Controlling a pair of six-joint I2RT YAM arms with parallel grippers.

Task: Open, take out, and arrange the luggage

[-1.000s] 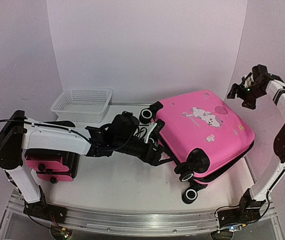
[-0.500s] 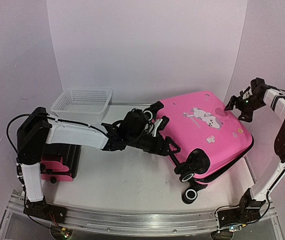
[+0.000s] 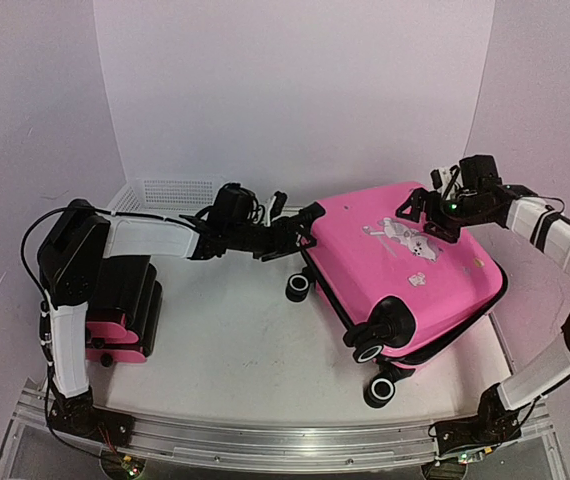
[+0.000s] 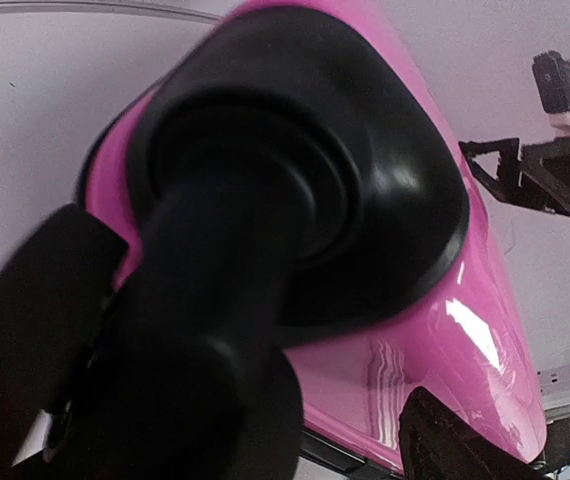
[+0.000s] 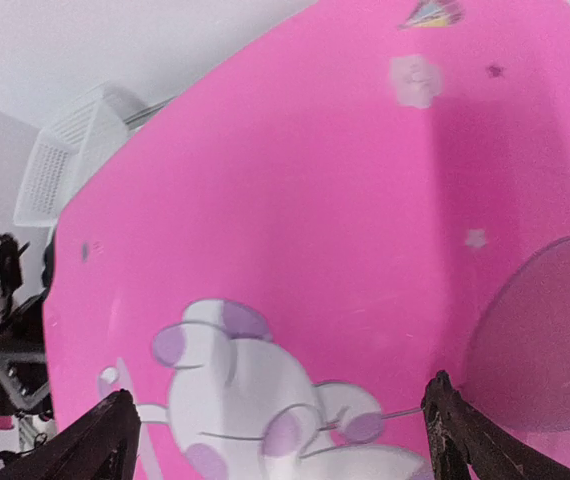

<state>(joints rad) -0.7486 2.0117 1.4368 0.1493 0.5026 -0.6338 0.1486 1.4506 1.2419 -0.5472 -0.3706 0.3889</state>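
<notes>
Opening not yet begun: closed luggage (image 3: 405,262) lying flat on the bench (image 3: 235,345), just beside the white basket (image 3: 160,190) on its right-arm side. Shift the left end effector (image 3: 287,232), spread wide and gripping nothing, from the wheel (image 4: 295,180) nearest the basket toward the zipper trim (image 3: 327,290). Steady the shell, farther from the basket, with the right end effector (image 3: 427,215), likewise released. Probably best pressing gently.

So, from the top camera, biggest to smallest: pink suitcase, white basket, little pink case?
Largest: pink suitcase.
Little pink case and white basket: cannot rank, because the left arm hides part of each.
</notes>
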